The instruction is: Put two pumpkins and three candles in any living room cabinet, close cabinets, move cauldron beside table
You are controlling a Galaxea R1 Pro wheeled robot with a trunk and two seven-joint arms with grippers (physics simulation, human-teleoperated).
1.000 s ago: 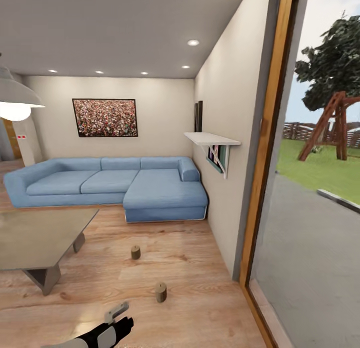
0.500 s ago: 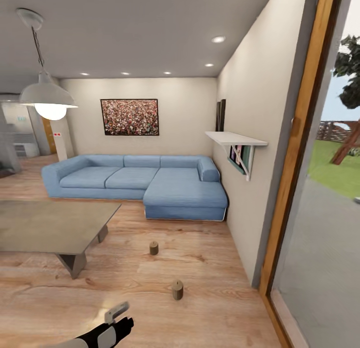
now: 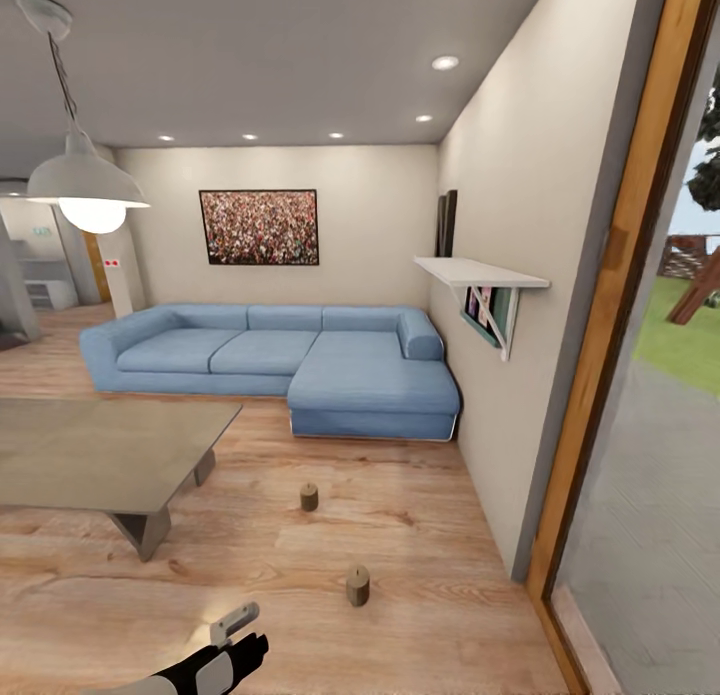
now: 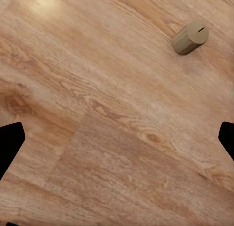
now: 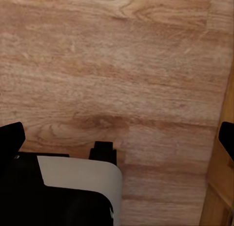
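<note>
Two candles are seen standing upright on the wooden floor (image 3: 420,535): the nearer candle (image 3: 357,585) just ahead of the left claw (image 3: 232,625), the farther candle (image 3: 309,496) beyond it, off the coffee table (image 3: 100,450) corner. Both claws are spread wide and empty, the left claw's view catching one candle (image 4: 190,38) well ahead.

The wood floor (image 3: 420,515) carries two candles, the near candle (image 3: 357,585) just ahead and right of the left claw (image 3: 232,625), the far candle (image 3: 309,496) well beyond it (both upright), plus the table (image 3: 100,455) to the claw's front-left and the sofa (image 3: 270,360) far ahead.
</note>
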